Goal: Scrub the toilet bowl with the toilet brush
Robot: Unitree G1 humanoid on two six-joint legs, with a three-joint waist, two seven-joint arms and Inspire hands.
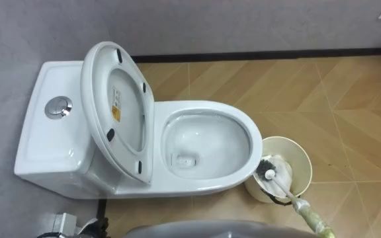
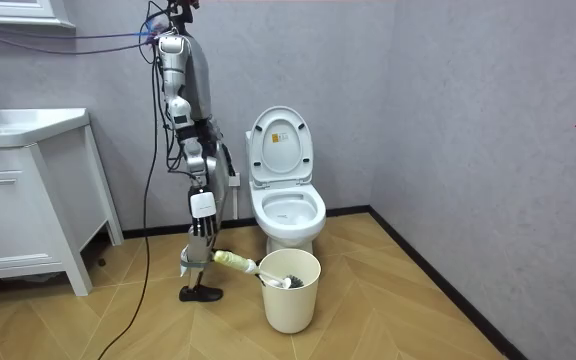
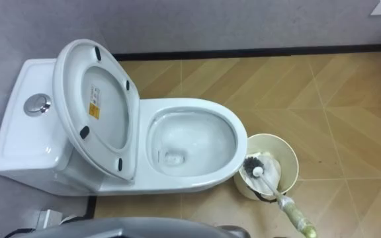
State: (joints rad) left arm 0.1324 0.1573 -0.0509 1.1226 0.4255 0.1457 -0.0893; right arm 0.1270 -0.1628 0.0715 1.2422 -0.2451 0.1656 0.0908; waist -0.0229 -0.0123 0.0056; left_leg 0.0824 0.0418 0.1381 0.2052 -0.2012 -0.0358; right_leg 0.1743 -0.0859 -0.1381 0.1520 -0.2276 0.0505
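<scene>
A white toilet (image 1: 240, 122) stands against the wall with its seat and lid (image 1: 118, 106) raised, and its bowl holds a little water. Beside its front is a cream bucket (image 1: 299, 158). The toilet brush rests in it, dark bristle head (image 1: 268, 170) down inside, and its pale padded handle (image 1: 309, 215) runs off to the lower right. In the room view I stand at the toilet's side, facing it. My right hand (image 2: 199, 245) hangs low at my side, clear of the brush handle (image 2: 233, 262).
The cistern carries a round chrome flush button (image 1: 59, 107). The grey wall and dark skirting (image 1: 276, 54) run behind the toilet. Wooden floor (image 1: 349, 99) lies open past the bucket. A white sink cabinet (image 2: 18, 200) stands at the room view's left.
</scene>
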